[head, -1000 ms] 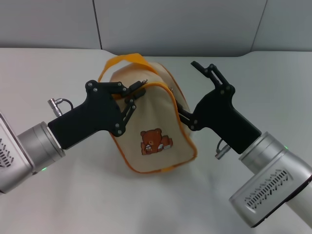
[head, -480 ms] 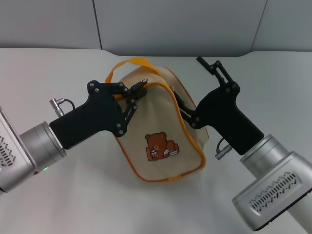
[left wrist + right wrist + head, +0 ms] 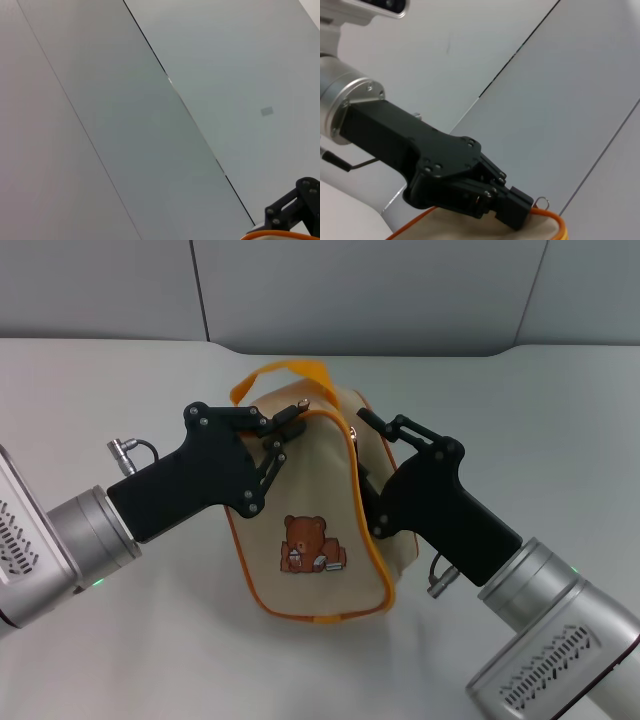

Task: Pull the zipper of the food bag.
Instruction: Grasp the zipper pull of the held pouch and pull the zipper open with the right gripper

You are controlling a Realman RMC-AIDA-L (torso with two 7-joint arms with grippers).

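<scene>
The food bag (image 3: pixel 310 520) sat on the white table (image 3: pixel 120 640) between both arms, bear side facing the head camera. It looked soft, light and floppy, so it would likely slide or buckle unless braced. The best hold was probably the tiny silvery pull tab (image 3: pixel 301 402) of the zipper (image 3: pixel 352 445) near the top edge, not the orange handle (image 3: pixel 285 370). The left gripper (image 3: pixel 277 435) was pinched shut on the bag's orange-piped top corner. The right gripper (image 3: pixel 362 445) was at the zip line, but its fingers were still open. Versus half a second earlier, the right arm had swung inward, and the bag had shifted left.
</scene>
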